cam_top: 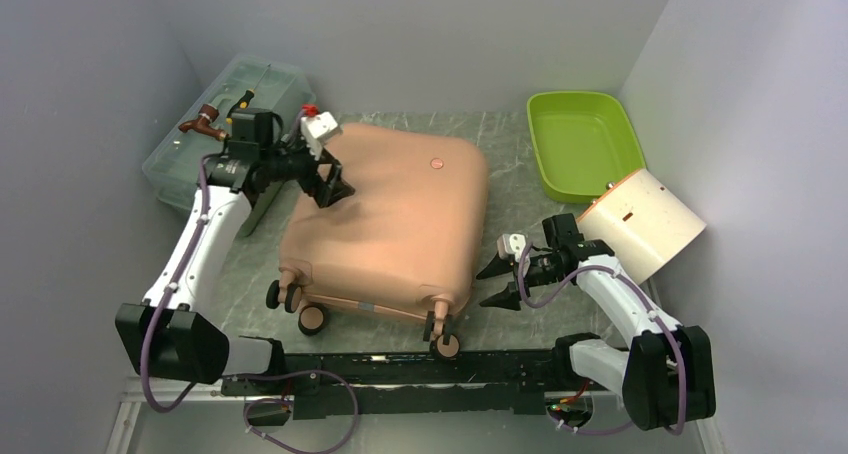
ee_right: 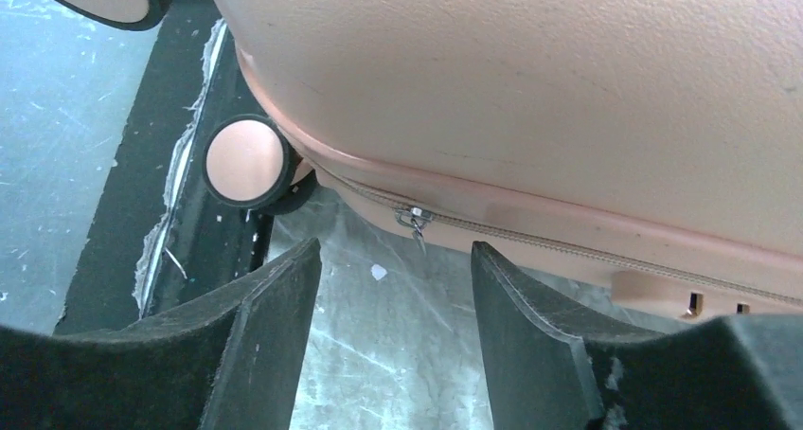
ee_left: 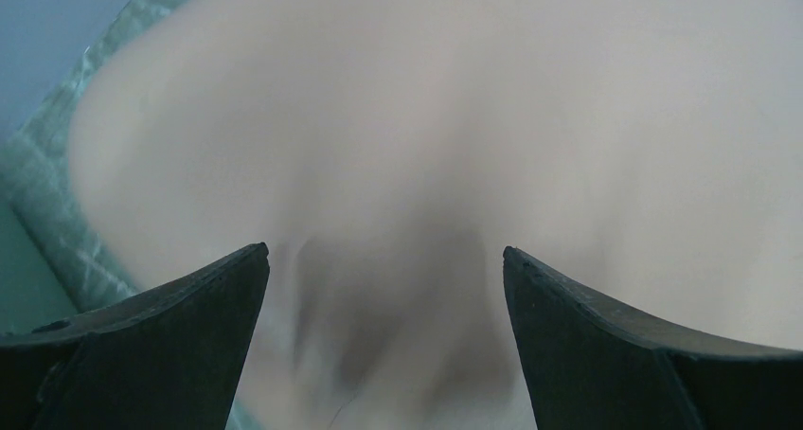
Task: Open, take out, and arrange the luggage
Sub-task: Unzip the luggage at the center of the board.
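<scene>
Presently, at far left, a translucent toolbox (cam_top: 222, 124) sits at the back left corner of the table (cam_top: 500, 134), against the wall. Just to its right, my left gripper (cam_top: 333, 188) hangs over the far-left corner of the luggage (cam_top: 395, 224). Its jaws stand wide and hold nothing. The left wrist view shows only blurred pink shell beneath them, and I cannot tell whether the fingertips touch it.

The luggage lies flat in the middle of the table, lid down, with its wheels (cam_top: 311, 319) toward the near edge. The zip runs closed along the side seam, and its metal pull (ee_right: 414, 222) hangs near the right-hand wheel.

My right gripper (ee_right: 396, 250) sits low at the near-right corner of the luggage, pointed at that seam. Its jaws are partly spread and empty, with the pull just beyond the tips and not touched.

Further right, a lime green tray (cam_top: 585, 144) lies at the back. A cream cylindrical container (cam_top: 645, 219) leans tilted by the right wall.
</scene>
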`<state>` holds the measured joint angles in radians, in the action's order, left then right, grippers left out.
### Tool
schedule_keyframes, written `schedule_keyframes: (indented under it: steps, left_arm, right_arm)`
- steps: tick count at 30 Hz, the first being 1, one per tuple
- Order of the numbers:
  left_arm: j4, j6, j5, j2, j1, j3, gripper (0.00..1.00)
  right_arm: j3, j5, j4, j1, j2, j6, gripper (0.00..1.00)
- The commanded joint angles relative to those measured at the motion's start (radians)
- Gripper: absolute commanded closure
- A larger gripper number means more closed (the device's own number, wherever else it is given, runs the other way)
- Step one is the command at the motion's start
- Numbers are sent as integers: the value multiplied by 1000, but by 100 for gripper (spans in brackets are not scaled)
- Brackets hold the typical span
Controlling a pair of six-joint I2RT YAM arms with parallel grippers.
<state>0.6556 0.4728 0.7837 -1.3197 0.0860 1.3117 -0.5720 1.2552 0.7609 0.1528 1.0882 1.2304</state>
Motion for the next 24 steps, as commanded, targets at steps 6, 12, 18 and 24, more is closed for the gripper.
schedule_keyframes:
  steps: [6,12,18,24]
  left_arm:
    - [-23,-81,-130,-76,229,129,0]
    - [-55,-111,-143,-106,273,121,1]
    - [-92,-128,-151,-93,289,79,1]
    - [-124,-154,-156,-83,304,60,1]
  right_arm:
    - [-7,-7,-223,67,-23,-236,41]
    - [-8,-49,-279,119,-14,-301,51]
    - [-50,-45,-134,135,26,-183,61]
    - [-71,-36,-78,141,51,-155,83]
